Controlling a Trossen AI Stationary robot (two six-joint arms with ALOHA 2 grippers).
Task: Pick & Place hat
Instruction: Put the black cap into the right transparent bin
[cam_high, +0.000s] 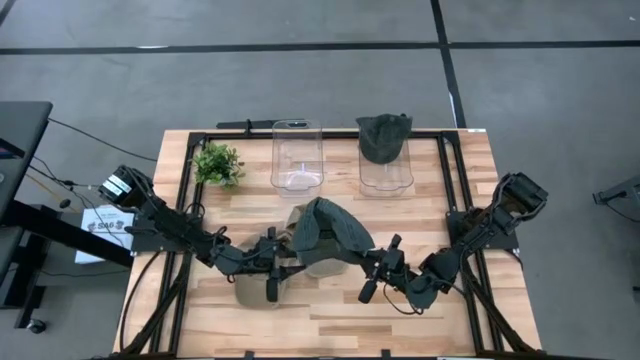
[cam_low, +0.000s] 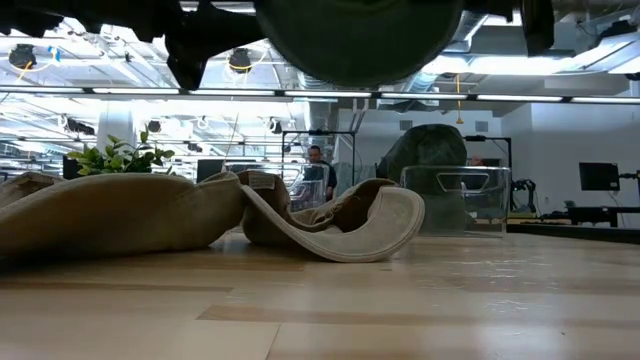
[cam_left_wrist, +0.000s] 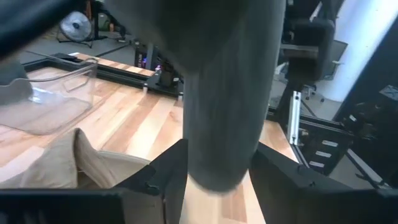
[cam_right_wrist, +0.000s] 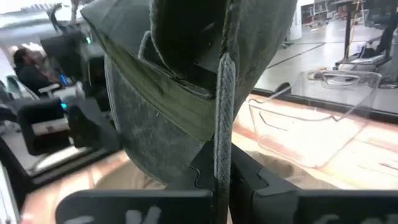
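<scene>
Two arms share the dark green hat (cam_high: 330, 228) — its edge clenched in the right jaws, the left still closing around it, above the table.

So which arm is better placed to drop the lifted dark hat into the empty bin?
Probably the left. The right tool is shut on the dark green hat, while the left tool is still open around the brim. The empty clear bin stands just beyond the left tool.

Two dark jointed arms, black cables along links, matte black pincer (cam_right_wrist: 222, 177) fingers.
</scene>
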